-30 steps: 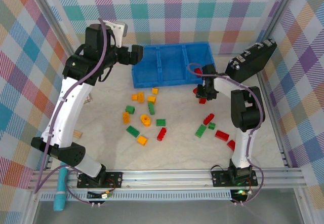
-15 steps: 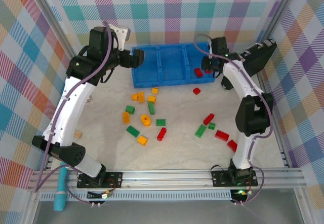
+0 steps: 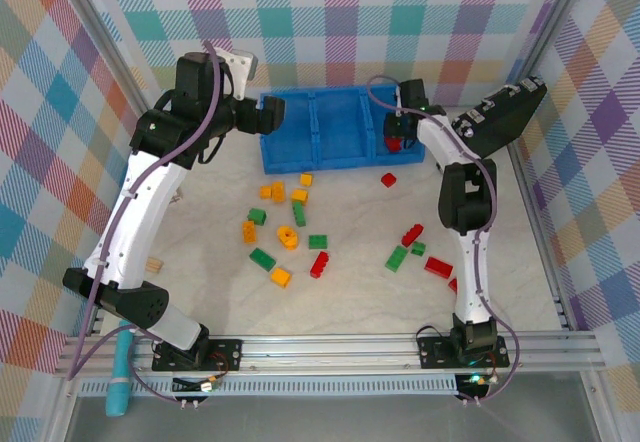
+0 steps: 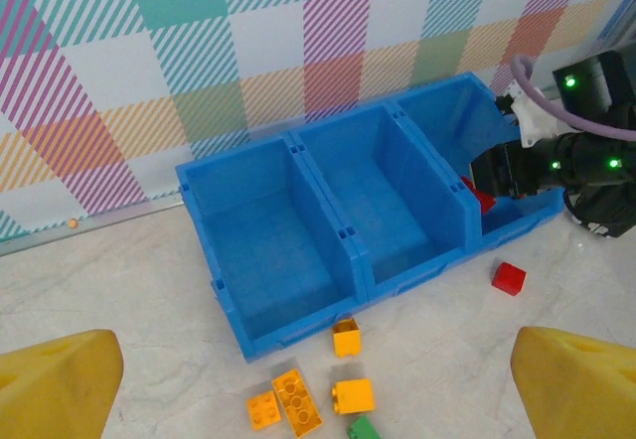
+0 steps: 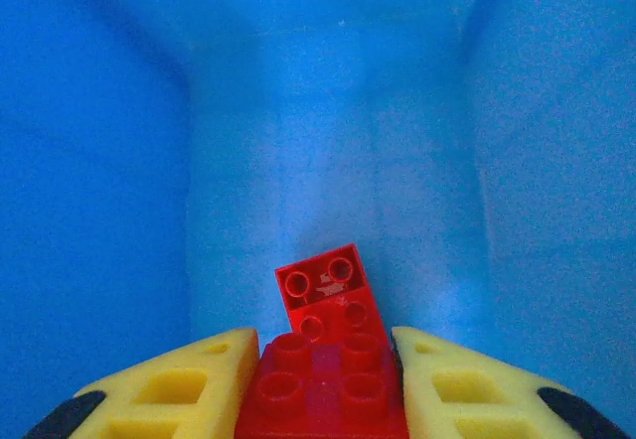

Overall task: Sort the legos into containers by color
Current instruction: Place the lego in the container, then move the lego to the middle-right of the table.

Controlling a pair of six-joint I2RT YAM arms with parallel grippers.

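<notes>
My right gripper [image 3: 396, 134] hangs inside the right-hand container of the blue tray [image 3: 318, 152], shut on a red lego [image 5: 323, 387] between its yellow fingers [image 5: 174, 384]. A second red lego [image 5: 326, 288] lies on that container's floor just beyond it. The left and middle containers [image 4: 328, 211] hold nothing. My left gripper [image 3: 272, 112] hovers open by the tray's left end, above several orange legos [image 4: 290, 399]. Orange [image 3: 288, 236], green [image 3: 262, 258] and red legos [image 3: 411, 234] are scattered over the table in front of the tray.
A black case [image 3: 497, 120] leans at the back right, close beside the right arm. A tan wooden block [image 3: 154, 263] lies near the left arm. One red lego [image 4: 508, 278] sits just in front of the tray's right end.
My right gripper has lifted off the table by the red legos and swung back over the tray's right-hand container, carrying a red lego. The left arm has hardly moved.
</notes>
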